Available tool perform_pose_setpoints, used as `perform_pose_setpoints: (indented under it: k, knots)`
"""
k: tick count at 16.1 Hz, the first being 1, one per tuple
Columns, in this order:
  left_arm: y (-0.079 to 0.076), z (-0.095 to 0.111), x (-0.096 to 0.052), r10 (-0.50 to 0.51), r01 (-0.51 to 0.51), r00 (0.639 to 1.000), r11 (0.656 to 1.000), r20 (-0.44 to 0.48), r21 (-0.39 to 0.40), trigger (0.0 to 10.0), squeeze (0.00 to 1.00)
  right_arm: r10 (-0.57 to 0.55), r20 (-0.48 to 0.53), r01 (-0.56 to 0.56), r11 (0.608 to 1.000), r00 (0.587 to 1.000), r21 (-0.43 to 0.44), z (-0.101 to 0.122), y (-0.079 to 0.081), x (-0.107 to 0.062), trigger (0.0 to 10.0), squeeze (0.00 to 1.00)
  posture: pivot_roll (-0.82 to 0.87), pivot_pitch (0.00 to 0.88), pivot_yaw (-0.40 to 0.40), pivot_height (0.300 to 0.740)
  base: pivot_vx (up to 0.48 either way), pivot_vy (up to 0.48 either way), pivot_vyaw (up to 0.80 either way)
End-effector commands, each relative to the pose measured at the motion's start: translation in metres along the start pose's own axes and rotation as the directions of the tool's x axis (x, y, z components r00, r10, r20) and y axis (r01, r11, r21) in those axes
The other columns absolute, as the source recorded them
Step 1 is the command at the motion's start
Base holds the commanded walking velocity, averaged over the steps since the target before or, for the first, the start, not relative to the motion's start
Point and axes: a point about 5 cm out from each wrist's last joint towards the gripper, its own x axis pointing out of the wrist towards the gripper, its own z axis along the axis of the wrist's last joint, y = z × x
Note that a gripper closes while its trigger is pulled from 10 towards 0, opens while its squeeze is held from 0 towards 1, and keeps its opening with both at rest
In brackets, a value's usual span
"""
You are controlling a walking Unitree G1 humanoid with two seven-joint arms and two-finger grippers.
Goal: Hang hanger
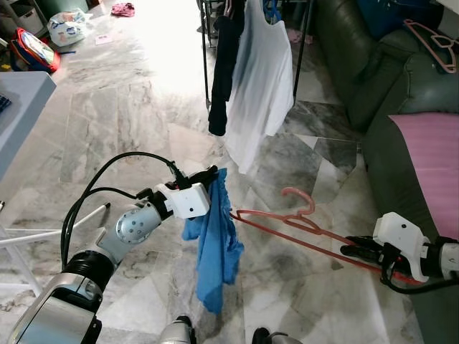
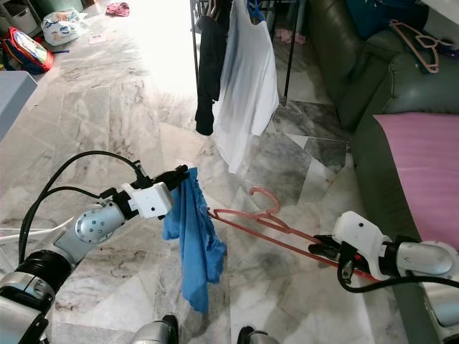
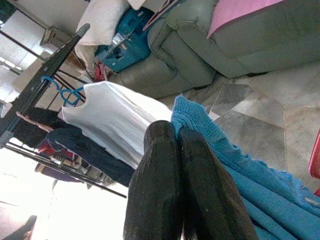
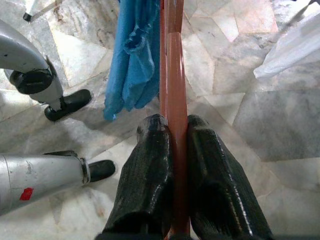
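A salmon-red plastic hanger (image 1: 301,223) lies nearly level in the air above the marble floor, its hook (image 1: 300,197) turned up. My right gripper (image 1: 353,250) is shut on its near end, with the bar (image 4: 176,100) pinched between the black fingers (image 4: 147,175). A blue garment (image 1: 214,244) hangs limp from my left gripper, by the hanger's far end. My left gripper (image 1: 211,174) is shut on the top edge of that blue cloth (image 3: 235,165). Further off stands a dark clothes rack (image 1: 206,43) holding a white vest (image 1: 257,79) and a dark garment (image 1: 224,64).
A dark green sofa (image 1: 401,100) with a pink cover (image 1: 430,150) runs along the right, a pink hanger (image 1: 430,39) on its back. A grey table edge (image 1: 21,100) and white rods (image 1: 43,236) are at the left. Bags (image 1: 68,25) lie far left.
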Motion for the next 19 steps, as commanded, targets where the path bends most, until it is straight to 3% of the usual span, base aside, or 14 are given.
perform_pose_setpoints:
  k: [1, 8, 19]
  knots:
    - [-0.002, -0.002, -0.001, -0.007, 0.007, 1.000, 1.000, -0.013, 0.011, 10.0, 0.00, 0.007, -0.001, -0.007, 1.000, 1.000, -0.003, 0.002, 0.000, -0.006, 10.0, 0.00, 0.07, 0.222, 0.036, 0.740, 0.000, 0.000, 0.00]
    - [0.004, -0.005, -0.003, 0.004, -0.003, 0.999, 1.000, -0.037, 0.013, 10.0, 0.00, -0.006, -0.062, 0.007, 1.000, 0.998, 0.008, -0.006, 0.001, -0.026, 10.0, 0.00, 0.05, 0.227, 0.037, 0.740, 0.000, 0.000, 0.00]
    - [-0.003, 0.010, 0.001, -0.020, 0.021, 0.998, 1.000, 0.055, -0.014, 10.0, 0.00, -0.014, 0.009, 0.014, 1.000, 1.000, 0.014, 0.002, 0.003, 0.000, 10.0, 0.00, 0.06, 0.232, 0.040, 0.740, 0.000, 0.000, 0.00]
